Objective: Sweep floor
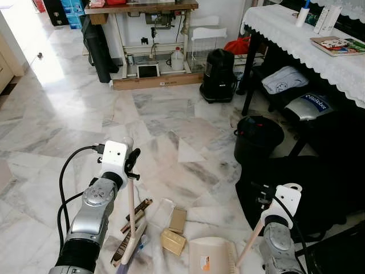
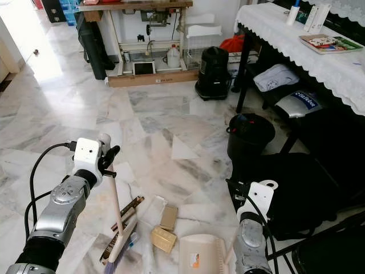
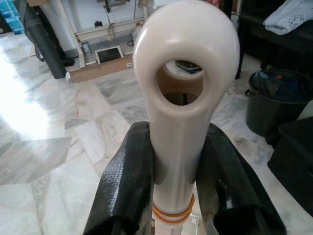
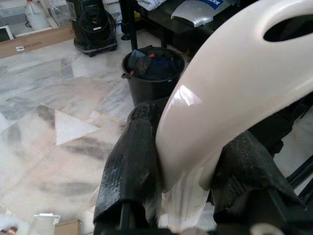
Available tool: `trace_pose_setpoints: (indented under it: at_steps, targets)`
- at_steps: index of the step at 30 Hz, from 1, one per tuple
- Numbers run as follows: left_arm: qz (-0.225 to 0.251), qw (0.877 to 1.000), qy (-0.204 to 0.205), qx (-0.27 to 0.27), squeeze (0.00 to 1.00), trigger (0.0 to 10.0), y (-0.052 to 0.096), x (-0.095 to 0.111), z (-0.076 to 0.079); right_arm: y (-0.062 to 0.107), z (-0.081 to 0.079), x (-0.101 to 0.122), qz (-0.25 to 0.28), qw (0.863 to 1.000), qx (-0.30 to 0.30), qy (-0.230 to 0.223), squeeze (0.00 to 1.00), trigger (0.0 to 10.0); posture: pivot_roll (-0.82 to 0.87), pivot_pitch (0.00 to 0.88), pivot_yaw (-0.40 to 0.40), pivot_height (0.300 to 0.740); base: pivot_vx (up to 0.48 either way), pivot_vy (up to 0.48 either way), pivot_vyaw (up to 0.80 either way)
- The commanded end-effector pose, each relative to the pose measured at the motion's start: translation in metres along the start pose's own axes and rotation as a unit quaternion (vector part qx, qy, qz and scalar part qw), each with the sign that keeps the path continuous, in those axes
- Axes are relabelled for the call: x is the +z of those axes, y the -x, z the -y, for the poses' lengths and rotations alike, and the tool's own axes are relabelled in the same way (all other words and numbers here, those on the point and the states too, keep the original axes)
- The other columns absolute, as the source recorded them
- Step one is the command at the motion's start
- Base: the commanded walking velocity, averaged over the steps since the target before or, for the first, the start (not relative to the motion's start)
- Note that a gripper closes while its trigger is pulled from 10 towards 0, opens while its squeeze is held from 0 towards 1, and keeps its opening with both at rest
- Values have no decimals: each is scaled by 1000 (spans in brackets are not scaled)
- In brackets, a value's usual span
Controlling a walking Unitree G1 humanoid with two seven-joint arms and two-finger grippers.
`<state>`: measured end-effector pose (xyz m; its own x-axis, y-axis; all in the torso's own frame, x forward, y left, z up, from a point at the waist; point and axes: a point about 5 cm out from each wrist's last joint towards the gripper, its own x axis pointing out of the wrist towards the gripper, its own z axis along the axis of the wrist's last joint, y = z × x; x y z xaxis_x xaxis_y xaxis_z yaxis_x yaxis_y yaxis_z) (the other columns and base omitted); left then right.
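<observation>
Left wrist view: left hand (image 3: 178, 196) clamped around broom handle (image 3: 183, 98).

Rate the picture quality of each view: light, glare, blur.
Left eye view: sharp and evenly lit, but daylight washes out the marble floor at upper left. Right eye view: much the same. Left wrist view: the broom handle is slightly soft and glossy, with glare on the floor behind. Right wrist view: a bright highlight on the dustpan handle; the bucket is sharp.
</observation>
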<state>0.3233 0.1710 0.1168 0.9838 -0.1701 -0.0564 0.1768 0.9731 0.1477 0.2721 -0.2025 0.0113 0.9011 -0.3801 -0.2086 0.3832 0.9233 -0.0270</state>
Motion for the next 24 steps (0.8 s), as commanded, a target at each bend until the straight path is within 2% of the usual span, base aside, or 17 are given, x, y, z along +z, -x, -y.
trace_pose_setpoints:
  at_steps: [1, 11, 13, 15, 17, 19, 24]
  targets:
    - [8, 1000, -16, 1, 0, 10000, -3, 8, -3, 1, -6, -2, -8, 1000, 12, -2, 0, 10000, -4, 0, 17, 740, 0, 0, 0]
    - [-1, 1000, -18, -2, 0, 10000, -3, 6, -3, 1, -6, -2, -10, 1000, 14, -2, 0, 10000, -4, 0, 17, 740, 0, 0, 0]
    - [-79, 994, 69, -35, 0, 10000, -4, -14, 1, -6, -8, 4, -9, 1000, 13, -19, 0, 10000, -1, 0, 28, 740, 0, 0, 0]
    - [-79, 994, 69, -35, 0, 10000, -4, -14, 1, -6, -8, 4, -9, 1000, 13, -19, 0, 10000, -1, 0, 28, 740, 0, 0, 0]
    - [-106, 987, 112, -52, 0, 10000, -4, -21, 6, -9, -9, 8, -8, 1000, 13, -26, 0, 10000, -1, 0, 27, 740, 0, 0, 0]
    - [-94, 988, 109, -51, 0, 10000, -4, -18, 7, -9, -9, 9, -6, 1000, 12, -26, 0, 10000, -2, 0, 27, 740, 0, 0, 0]
    - [-99, 988, 103, -50, 0, 10000, -4, -18, 6, -10, -8, 9, -6, 1000, 11, -27, 0, 10000, -4, 0, 28, 740, 0, 0, 0]
